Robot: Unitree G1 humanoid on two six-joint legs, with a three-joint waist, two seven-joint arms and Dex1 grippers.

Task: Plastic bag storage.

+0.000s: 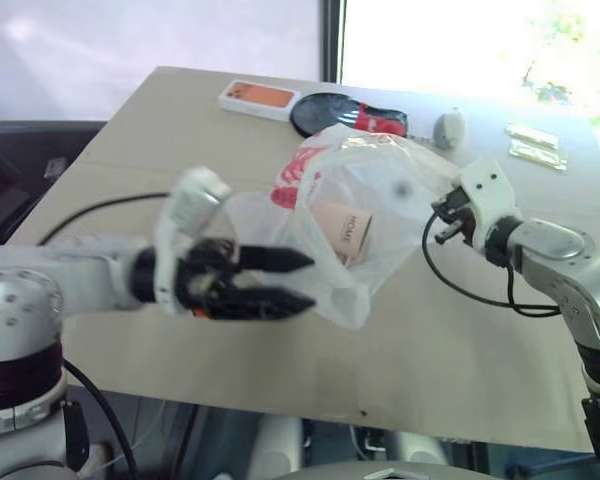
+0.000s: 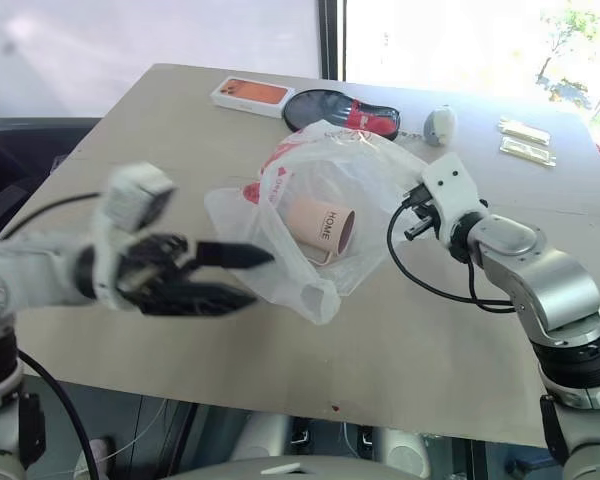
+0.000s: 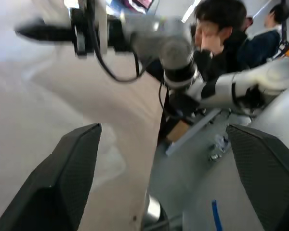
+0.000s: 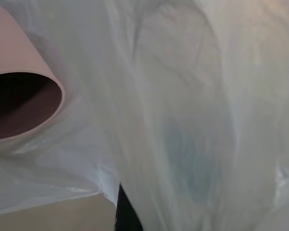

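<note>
Your plastic bag [image 2: 310, 215] lies puffed up mid-worktop [image 2: 140, 130] with a pink cup [image 2: 320, 228] inside. The right tool [image 2: 420, 215] is clenched on the bag's far edge; the left tool [image 2: 242, 275] stands released beside it. The film looks light, slippery, limp — likely best pinched at a bunched edge.

Silver-grey jointed arms, white wrist housings, black two-fingered left pincer [image 2: 235, 275], looping black cables

Right tool's fingertips [image 4: 126, 214] buried in plastic bag [image 2: 365, 190]
</note>
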